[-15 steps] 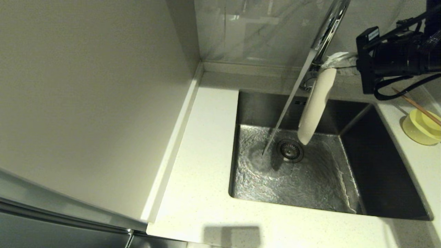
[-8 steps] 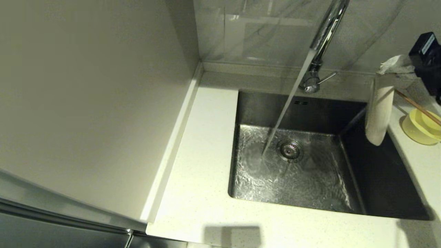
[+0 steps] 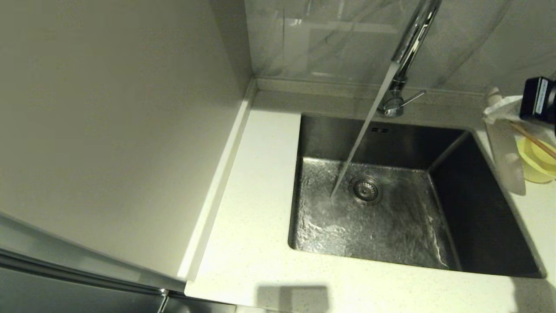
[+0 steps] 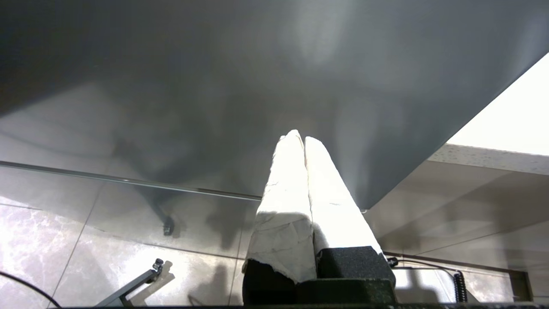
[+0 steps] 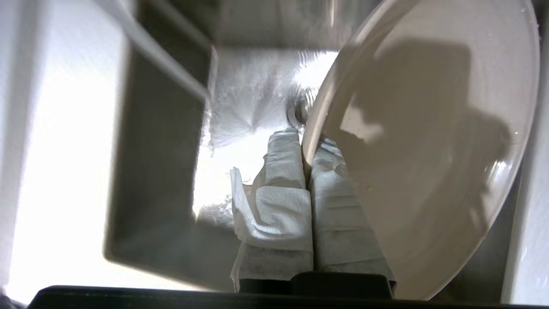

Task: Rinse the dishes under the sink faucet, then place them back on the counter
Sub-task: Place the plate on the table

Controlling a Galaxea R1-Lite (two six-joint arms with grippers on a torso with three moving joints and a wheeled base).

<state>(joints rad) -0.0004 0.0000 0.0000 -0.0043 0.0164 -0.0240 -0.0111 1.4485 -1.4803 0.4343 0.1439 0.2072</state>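
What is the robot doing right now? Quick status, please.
Right gripper shut on plate rim, over counter by bowl. Left gripper shut, parked. Faucet running into sink.

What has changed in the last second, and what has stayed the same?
The right gripper, shut on the plate, carried it away from the water stream rightward, to the sink's right edge beside the bowl. Nothing was released. Water keeps running; bowl, chopsticks and left gripper stayed put.

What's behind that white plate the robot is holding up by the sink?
Behind the plate, gripped on edge by the right claw, the yellow-green bowl sits on the counter with chopsticks across it. The plate covers the bowl's near side.
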